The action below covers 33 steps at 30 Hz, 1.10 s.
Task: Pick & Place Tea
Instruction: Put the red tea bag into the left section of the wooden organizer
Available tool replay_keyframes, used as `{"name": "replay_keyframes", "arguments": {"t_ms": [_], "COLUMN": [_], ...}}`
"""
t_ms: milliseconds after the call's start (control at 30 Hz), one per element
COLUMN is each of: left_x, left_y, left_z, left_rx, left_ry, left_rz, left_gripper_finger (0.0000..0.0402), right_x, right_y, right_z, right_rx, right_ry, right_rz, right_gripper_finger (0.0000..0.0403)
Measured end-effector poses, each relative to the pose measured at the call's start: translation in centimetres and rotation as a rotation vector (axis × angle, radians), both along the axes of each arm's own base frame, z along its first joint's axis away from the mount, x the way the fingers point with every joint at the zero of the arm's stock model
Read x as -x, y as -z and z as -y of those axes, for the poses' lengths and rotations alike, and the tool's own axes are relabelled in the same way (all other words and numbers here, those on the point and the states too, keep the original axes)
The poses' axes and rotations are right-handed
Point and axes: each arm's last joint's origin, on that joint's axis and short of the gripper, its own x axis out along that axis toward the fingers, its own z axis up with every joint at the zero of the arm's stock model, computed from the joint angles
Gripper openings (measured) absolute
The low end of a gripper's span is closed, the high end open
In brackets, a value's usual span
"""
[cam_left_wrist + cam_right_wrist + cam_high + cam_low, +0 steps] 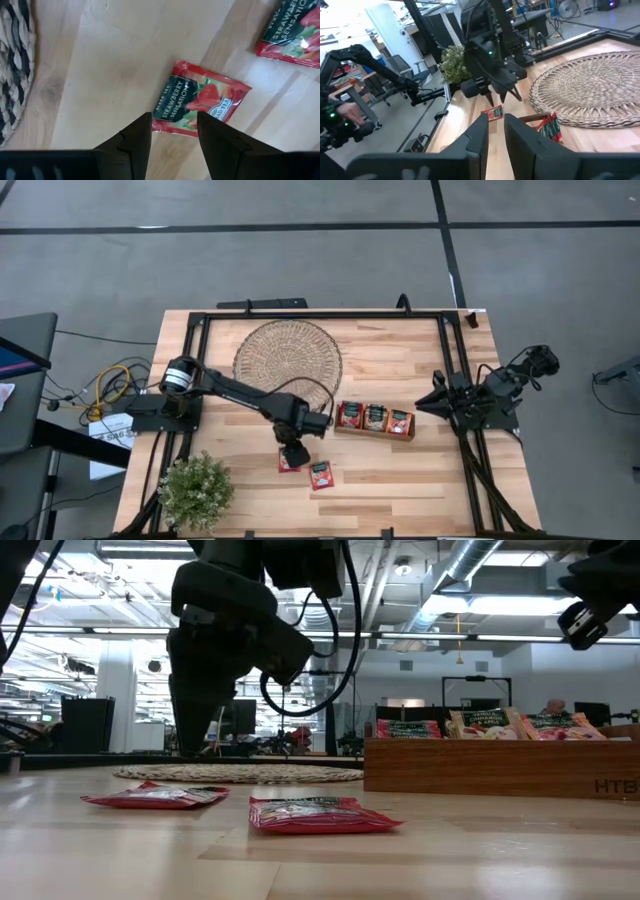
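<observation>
The left claw (296, 453), fingers apart, hovers over a strawberry tea sachet (200, 99) at the counter's (400, 480) six o'clock; it should descend squarely, straddling the sachet's edge before closing.

Both arms are matte black, built of boxy links — the left arm (232, 389) has a round silver-faced joint near its base and a looping black cable. The left claw (172, 141) ends in two dark wedge-shaped fingers.

Wicker mat (287, 352), wooden tray (375, 432), possibly artificial potted plant (196, 490).
</observation>
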Motion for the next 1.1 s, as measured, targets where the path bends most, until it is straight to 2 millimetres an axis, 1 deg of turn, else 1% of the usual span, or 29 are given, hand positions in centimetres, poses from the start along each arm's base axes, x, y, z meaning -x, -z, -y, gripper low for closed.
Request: {"name": "replay_keyframes", "arguments": {"t_ms": [100, 200, 300, 500, 733, 1100], "left_x": [0.07, 0.07, 0.00, -0.21, 0.27, 0.32], "left_y": [0.02, 0.05, 0.06, 0.04, 0.62, 0.71], "left_z": [0.43, 0.43, 0.32, 0.37, 0.44, 1.01], "left_rx": [-0.036, -0.102, -0.132, -0.124, -0.111, -0.124], "left_ry": [0.011, 0.010, 0.007, 0.006, 0.010, 0.032], "left_rz": [0.009, 0.022, 0.032, 0.054, 0.024, 0.034], "left_gripper_finger": [0.0150, 0.0150, 0.0152, 0.0174, 0.0201, 0.0205], "right_x": [-0.02, -0.03, -0.03, -0.03, -0.03, -0.03], "right_y": [0.00, 0.00, -0.01, -0.08, -0.09, -0.09], "right_z": [0.04, 0.07, 0.07, 0.07, 0.07, 0.07], "right_rx": [0.000, -0.002, -0.008, -0.012, -0.012, -0.013], "right_ry": [0.005, 0.009, 0.009, 0.009, 0.009, 0.009], "right_rz": [0.000, 0.000, -0.001, 0.005, 0.006, 0.005], "right_gripper_finger": [0.0053, 0.0053, 0.0053, 0.0053, 0.0053, 0.0053]}}
